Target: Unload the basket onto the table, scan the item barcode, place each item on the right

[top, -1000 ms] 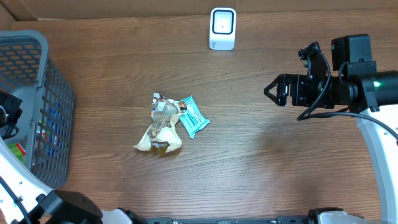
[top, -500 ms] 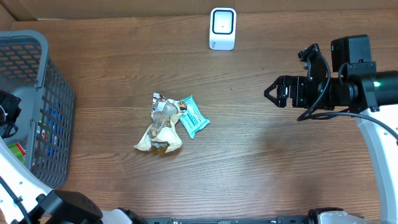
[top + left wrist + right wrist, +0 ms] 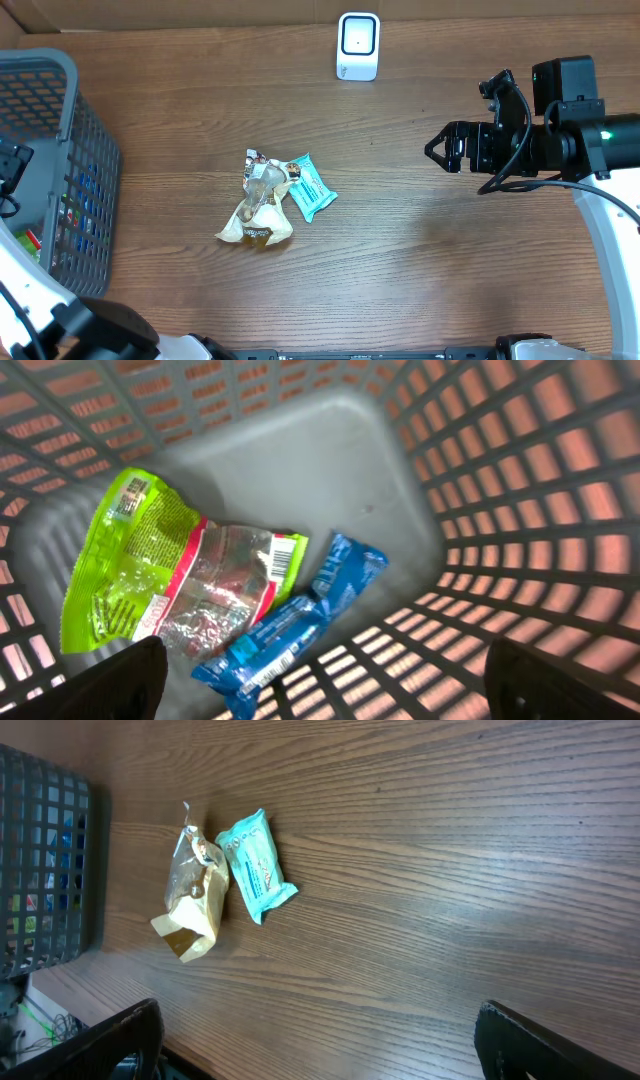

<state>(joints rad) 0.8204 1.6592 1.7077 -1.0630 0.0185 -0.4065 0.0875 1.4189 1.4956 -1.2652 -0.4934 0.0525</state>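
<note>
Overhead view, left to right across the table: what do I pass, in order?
grey basket -> tan snack packet -> teal packet -> white scanner -> right gripper

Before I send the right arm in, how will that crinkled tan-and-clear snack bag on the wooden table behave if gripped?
The crinkled tan-and-clear snack bag looks limp, so it will probably fold and sag when lifted. Its glossy film may slip. The small teal wrapper seems to touch it and could get dragged along.
</note>
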